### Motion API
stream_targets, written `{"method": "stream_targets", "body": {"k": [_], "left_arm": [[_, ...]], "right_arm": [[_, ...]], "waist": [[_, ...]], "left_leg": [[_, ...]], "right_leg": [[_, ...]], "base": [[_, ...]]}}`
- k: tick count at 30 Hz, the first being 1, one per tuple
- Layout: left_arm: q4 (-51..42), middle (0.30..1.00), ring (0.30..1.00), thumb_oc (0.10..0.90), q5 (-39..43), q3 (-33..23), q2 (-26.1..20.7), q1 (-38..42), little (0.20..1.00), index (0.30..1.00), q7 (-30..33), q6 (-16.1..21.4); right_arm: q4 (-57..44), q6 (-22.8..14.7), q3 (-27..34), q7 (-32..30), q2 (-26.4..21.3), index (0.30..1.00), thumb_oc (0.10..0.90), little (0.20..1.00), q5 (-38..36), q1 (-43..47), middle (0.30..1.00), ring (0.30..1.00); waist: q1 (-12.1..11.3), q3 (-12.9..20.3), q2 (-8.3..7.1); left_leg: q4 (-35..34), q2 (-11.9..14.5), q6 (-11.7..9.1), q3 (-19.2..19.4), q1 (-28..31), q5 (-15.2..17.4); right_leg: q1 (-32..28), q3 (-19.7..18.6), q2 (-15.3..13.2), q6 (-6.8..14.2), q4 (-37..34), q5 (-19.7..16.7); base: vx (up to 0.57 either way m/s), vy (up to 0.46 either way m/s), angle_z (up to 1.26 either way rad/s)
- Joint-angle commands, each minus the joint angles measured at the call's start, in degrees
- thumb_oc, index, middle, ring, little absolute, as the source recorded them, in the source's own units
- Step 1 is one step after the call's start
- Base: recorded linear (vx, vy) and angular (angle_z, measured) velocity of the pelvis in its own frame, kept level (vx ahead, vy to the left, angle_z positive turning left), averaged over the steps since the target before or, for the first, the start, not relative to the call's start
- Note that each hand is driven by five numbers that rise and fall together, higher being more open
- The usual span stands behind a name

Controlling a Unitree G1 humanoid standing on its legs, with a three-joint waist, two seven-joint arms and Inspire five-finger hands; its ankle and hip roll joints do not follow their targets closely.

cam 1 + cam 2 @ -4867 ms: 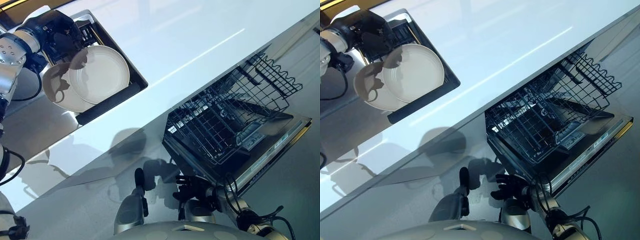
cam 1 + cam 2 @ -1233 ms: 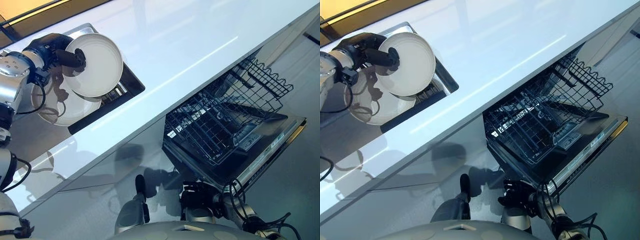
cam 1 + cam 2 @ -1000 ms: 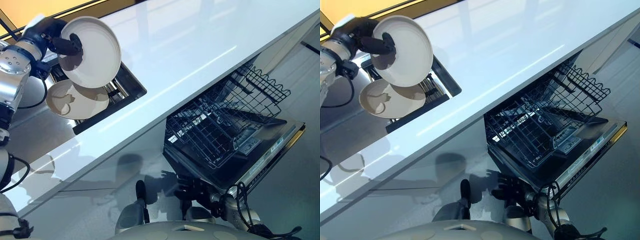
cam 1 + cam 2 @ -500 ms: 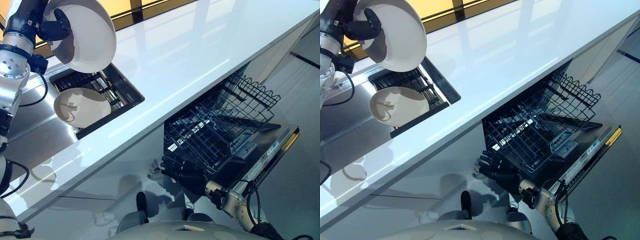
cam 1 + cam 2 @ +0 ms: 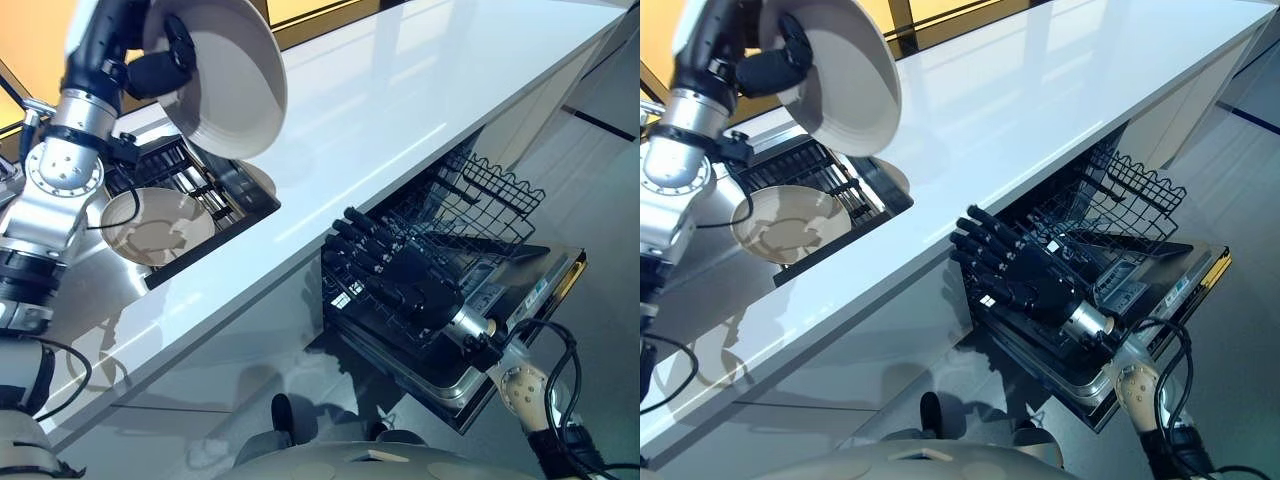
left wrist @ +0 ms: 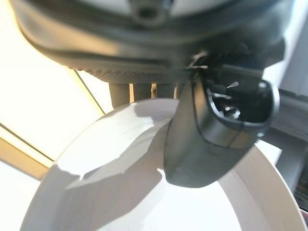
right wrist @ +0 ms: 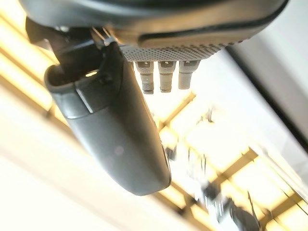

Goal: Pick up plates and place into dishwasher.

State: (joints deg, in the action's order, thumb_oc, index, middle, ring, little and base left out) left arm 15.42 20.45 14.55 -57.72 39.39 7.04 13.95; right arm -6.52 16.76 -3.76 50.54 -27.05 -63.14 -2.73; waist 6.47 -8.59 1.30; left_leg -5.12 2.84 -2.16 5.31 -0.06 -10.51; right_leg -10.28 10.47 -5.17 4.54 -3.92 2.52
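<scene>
My left hand [image 5: 150, 72] is shut on a white plate [image 5: 222, 75], pinching its rim and holding it tilted high above the sink. In the left wrist view the thumb [image 6: 216, 130] presses the plate's [image 6: 144, 192] inner face. A second plate [image 5: 155, 225] lies in the sink [image 5: 215, 190] on a dark rack. My right hand [image 5: 400, 275] is raised in front of the counter edge with straight, spread fingers and holds nothing. Behind it the open dishwasher [image 5: 530, 290] has its black wire rack [image 5: 480, 215] pulled out, with nothing in it.
The long white counter [image 5: 400, 90] runs from the sink towards the far right, above the dishwasher. A steel draining surface [image 5: 70, 300] lies beside the sink. The grey floor [image 5: 600, 180] spreads to the right of the dishwasher door.
The left hand has carried the plate rightward, over the sink's counter-side edge. The right hand has risen from below the counter to the counter edge, fingers spread. The camera has shifted.
</scene>
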Motion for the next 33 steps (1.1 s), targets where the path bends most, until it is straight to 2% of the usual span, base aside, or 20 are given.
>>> {"method": "stream_targets", "body": {"k": [1, 4, 7, 11, 13, 16, 20, 24, 27, 30, 33], "left_arm": [[3.0, 0.3, 0.3, 0.1, 0.0, -9.4, -0.7, 5.1, 0.2, 0.3, 1.6, 6.8], [4.1, 0.3, 0.3, 0.1, 0.4, -9.3, -0.3, 4.7, 0.2, 0.3, 1.0, 7.1], [5.0, 0.3, 0.3, 0.1, 1.0, -9.0, -0.3, 5.1, 0.2, 0.3, 0.7, 7.3], [5.0, 0.3, 0.3, 0.1, 1.6, -9.0, 0.6, 5.1, 0.2, 0.3, 0.0, 8.1], [4.7, 0.3, 0.3, 0.1, 1.8, -8.8, 1.9, 5.3, 0.2, 0.3, 0.2, 8.7], [3.5, 0.3, 0.3, 0.1, -0.3, -8.9, 4.3, 5.1, 0.2, 0.3, 2.3, 8.9], [1.1, 0.3, 0.3, 0.1, -3.6, -9.8, 6.7, 4.3, 0.2, 0.3, 6.1, 8.9], [-2.3, 0.3, 0.3, 0.1, -8.3, -11.0, 8.6, 2.2, 0.2, 0.3, 9.8, 8.3], [-6.4, 0.3, 0.3, 0.1, -14.0, -10.7, 10.7, 1.2, 0.2, 0.3, 13.5, 7.2], [-9.3, 0.3, 0.3, 0.1, -17.9, -10.0, 12.5, 0.9, 0.2, 0.3, 16.0, 5.8], [-13.2, 0.3, 0.3, 0.1, -21.5, -8.4, 14.0, 1.3, 0.2, 0.3, 18.5, 3.2]], "right_arm": [[-6.1, 0.1, 2.7, 6.3, 0.2, 0.9, 0.8, 0.9, -9.0, 5.2, 0.9, 0.9], [-6.1, 0.1, 3.9, 5.5, 0.5, 0.9, 0.8, 0.9, -12.9, 6.5, 0.9, 0.9], [-5.7, -0.9, 4.8, 6.3, 0.6, 0.9, 0.8, 0.9, -13.4, 7.2, 0.9, 0.9], [-6.4, -5.8, 6.8, 5.3, 0.5, 0.9, 0.8, 0.9, -16.7, 8.4, 0.9, 0.9], [-7.2, -7.4, 7.6, 2.0, 1.5, 0.9, 0.8, 0.9, -18.3, 9.9, 0.9, 0.9], [-7.4, -10.3, 7.6, -2.0, 3.0, 0.9, 0.8, 0.9, -16.5, 11.2, 0.9, 0.9], [-7.8, -17.2, 7.7, -8.5, 3.2, 0.9, 0.8, 0.9, -8.9, 12.0, 0.9, 0.9], [-9.2, -22.1, 7.4, -12.5, 2.2, 0.9, 0.8, 0.9, -3.2, 12.1, 0.9, 0.9], [-10.1, -26.3, 6.9, -19.5, 1.5, 0.9, 0.8, 0.9, 6.6, 13.6, 0.9, 0.9], [-9.7, -28.1, 5.6, -25.2, 0.3, 0.9, 0.8, 0.9, 14.9, 15.1, 0.9, 0.9], [-8.7, -30.3, 3.3, -33.4, -1.9, 0.9, 0.8, 0.9, 28.9, 16.5, 0.9, 0.9]], "waist": [[-1.1, 4.3, -0.29], [-1.2, 4.7, -0.21], [-1.3, 4.8, -0.13], [-1.2, 5.0, 0.01], [-1.2, 5.0, 0.01], [-1.2, 5.0, 0.02], [-1.1, 5.3, -0.06], [-0.8, 5.4, -0.12], [-0.7, 5.2, -0.27], [-0.7, 5.1, -0.39], [-0.8, 5.0, -0.69]], "left_leg": [[0.1, -3.4, -0.1, 1.3, 6.9, 10.8], [0.1, -3.3, -0.1, 1.3, 7.0, 11.1], [0.1, -3.3, 0.0, 1.3, 6.5, 10.3], [0.1, -3.2, -0.1, 1.5, 6.7, 10.7], [0.1, -3.3, 0.0, 1.4, 6.3, 10.1], [0.1, -3.3, 0.1, 1.2, 6.3, 10.1], [0.1, -3.3, 0.1, 1.4, 6.3, 10.1], [0.1, -3.3, 0.0, 1.6, 6.4, 10.0], [0.1, -3.4, 0.0, 1.4, 6.5, 10.1], [0.1, -3.5, 0.0, 1.4, 6.6, 10.2], [0.1, -3.6, 0.1, 1.2, 6.6, 10.1]], "right_leg": [[3.4, 0.2, 0.1, 2.1, -0.2, -4.2], [3.2, 0.2, 0.3, 2.1, -0.4, -3.9], [3.7, 0.3, 0.3, 1.9, -0.3, -4.4], [3.3, 0.3, 0.5, 1.9, -0.5, -3.9], [3.7, 0.2, 0.6, 1.7, -0.3, -4.3], [3.8, 0.2, 0.7, 1.5, -0.3, -4.3], [3.8, 0.0, 0.7, 1.4, -0.4, -4.4], [3.9, -0.2, 0.8, 1.3, -0.4, -4.6], [3.9, -0.5, 0.9, 1.1, -0.4, -4.7], [3.9, -0.6, 0.9, 1.1, -0.4, -4.8], [4.0, -0.6, 0.9, 1.2, -0.4, -5.0]], "base": [[-0.01, 0.004, -0.08], [0.01, 0.005, -0.04], [-0.01, 0.001, -0.01], [0.0, 0.0, 0.0], [-0.03, 0.004, -0.01], [0.0, 0.0, 0.0], [0.0, 0.0, 0.0], [0.0, 0.003, -0.01], [-0.02, 0.014, -0.06], [-0.01, 0.005, -0.01], [-0.01, 0.001, -0.01]]}}
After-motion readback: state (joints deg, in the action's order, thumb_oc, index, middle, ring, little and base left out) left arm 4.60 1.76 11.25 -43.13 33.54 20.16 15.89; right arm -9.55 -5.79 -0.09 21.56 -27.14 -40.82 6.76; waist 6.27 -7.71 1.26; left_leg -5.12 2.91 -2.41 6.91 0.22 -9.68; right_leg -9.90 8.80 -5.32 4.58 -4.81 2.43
